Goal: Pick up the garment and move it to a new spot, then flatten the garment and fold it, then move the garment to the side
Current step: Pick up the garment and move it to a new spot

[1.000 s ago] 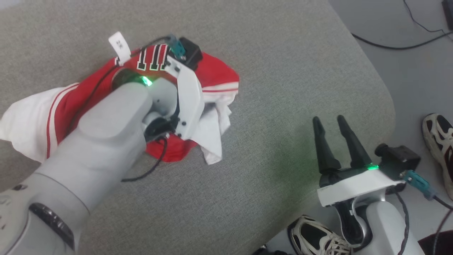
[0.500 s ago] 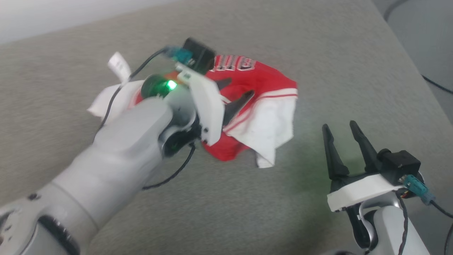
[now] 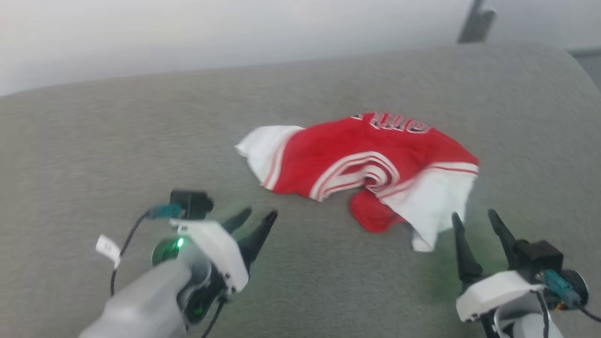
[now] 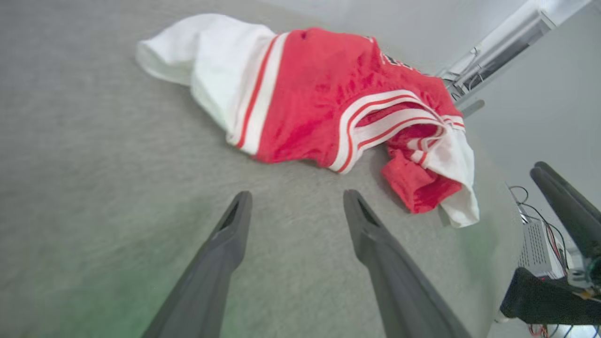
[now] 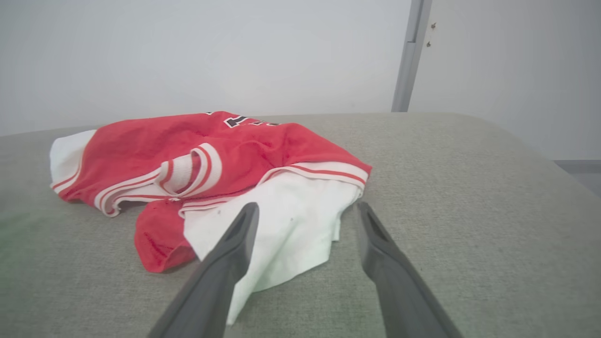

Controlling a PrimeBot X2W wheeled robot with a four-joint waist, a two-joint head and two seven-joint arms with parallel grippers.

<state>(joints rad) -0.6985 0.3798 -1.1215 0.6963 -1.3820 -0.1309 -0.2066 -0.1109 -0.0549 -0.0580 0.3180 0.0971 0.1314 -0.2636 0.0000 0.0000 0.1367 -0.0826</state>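
Ahead of both hands, the small red jersey-style shirt with white sleeves, white stripe trim and black white-outlined lettering (image 3: 371,159) lies in a rumpled heap on the grey-green woven fabric cushion (image 3: 141,141). The left hand (image 3: 259,214) hangs just above the cushion with its two dark fingers spread wide and nothing between them. The shirt's striped edge sits near its fingertips, ahead and to its right, but apart from them. The right hand (image 3: 473,216) is likewise wide and empty, its fingers pointing at the loose white sleeve. The sleeve's corner lies just beside that hand's left finger, and I cannot tell whether they touch.

Judging by how things lie, the shirt rests free on the cushion, so the carrying step looks finished, though nothing shows whether this is the new spot. Flattening is not done: red cloth is bunched under the near sleeve, the striped trim curls in on itself, and the lettered part is turned to the far side. Folding and the move to the side are left as well.
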